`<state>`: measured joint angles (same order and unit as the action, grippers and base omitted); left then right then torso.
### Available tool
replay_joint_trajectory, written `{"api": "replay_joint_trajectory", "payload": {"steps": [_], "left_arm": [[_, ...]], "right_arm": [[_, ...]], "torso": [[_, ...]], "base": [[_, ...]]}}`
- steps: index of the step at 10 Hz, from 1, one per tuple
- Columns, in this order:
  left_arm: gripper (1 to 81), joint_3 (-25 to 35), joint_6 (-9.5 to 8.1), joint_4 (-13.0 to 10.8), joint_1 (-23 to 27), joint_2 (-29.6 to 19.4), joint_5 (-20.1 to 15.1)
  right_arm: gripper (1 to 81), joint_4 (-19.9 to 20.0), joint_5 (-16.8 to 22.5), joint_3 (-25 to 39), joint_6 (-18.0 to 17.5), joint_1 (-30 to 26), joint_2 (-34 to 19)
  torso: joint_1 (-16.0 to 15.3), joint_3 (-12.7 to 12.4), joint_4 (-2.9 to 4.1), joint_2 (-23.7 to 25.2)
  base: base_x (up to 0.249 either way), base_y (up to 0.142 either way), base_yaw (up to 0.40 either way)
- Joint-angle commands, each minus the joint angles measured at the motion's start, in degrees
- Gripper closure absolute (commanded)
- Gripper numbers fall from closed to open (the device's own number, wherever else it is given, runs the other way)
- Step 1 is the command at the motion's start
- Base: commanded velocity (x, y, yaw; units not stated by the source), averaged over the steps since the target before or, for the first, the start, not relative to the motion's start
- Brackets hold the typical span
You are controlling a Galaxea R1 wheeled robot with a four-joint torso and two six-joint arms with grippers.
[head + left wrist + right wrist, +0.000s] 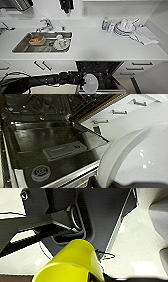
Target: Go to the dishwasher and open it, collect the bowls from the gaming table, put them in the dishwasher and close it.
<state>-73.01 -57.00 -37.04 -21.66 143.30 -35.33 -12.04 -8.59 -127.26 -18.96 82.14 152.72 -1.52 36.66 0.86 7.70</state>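
The dishwasher point(100, 72) stands open under the white counter, its dark racked interior showing. Its door point(50, 141) lies folded down, with the detergent compartment facing up. My left gripper point(81, 80) reaches in from the left, shut on a white bowl point(90, 80) that hangs over the lowered door. That bowl point(140, 159) looms large in the left wrist view, beside the door. A yellow bowl point(72, 260) sits close in the right wrist view, with my right gripper point(100, 276) shut on it. The gaming table is out of view.
A steel sink point(20, 46) holding dishes is set into the counter at the left, with a tap point(46, 25) behind it. Stacked plates point(123, 27), a bottle point(105, 23) and a cloth point(146, 36) lie at the right. White drawers point(136, 66) flank the dishwasher.
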Motion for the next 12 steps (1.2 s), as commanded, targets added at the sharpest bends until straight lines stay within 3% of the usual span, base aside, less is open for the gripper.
{"api": "replay_joint_trajectory", "payload": {"steps": [1,9,10,12], "left_arm": [[81.1,-8.5,-0.30,0.6,6.6,8.5,-1.9],[81.1,-18.3,0.14,-0.2,6.4,19.1,-1.6],[1.0,-17.9,0.14,-0.2,6.1,18.4,-1.6],[1.0,-16.1,0.66,-0.2,4.4,15.6,-1.5]], "right_arm": [[81.1,-0.4,3.8,1.9,0.0,0.6,-1.4],[81.1,-0.4,3.5,3.7,0.0,0.4,-1.5],[81.1,-0.4,3.5,3.8,0.0,0.4,-1.6],[81.1,-0.4,3.5,4.7,0.0,0.0,-2.6]], "torso": [[0.0,0.0,0.00,0.0],[0.0,0.0,0.00,0.0],[0.0,0.0,0.00,0.0],[0.0,0.0,0.00,0.0]], "base": [[0.000,0.000,0.000],[0.000,0.000,0.000],[0.000,0.000,0.000],[0.000,0.000,0.000]]}}
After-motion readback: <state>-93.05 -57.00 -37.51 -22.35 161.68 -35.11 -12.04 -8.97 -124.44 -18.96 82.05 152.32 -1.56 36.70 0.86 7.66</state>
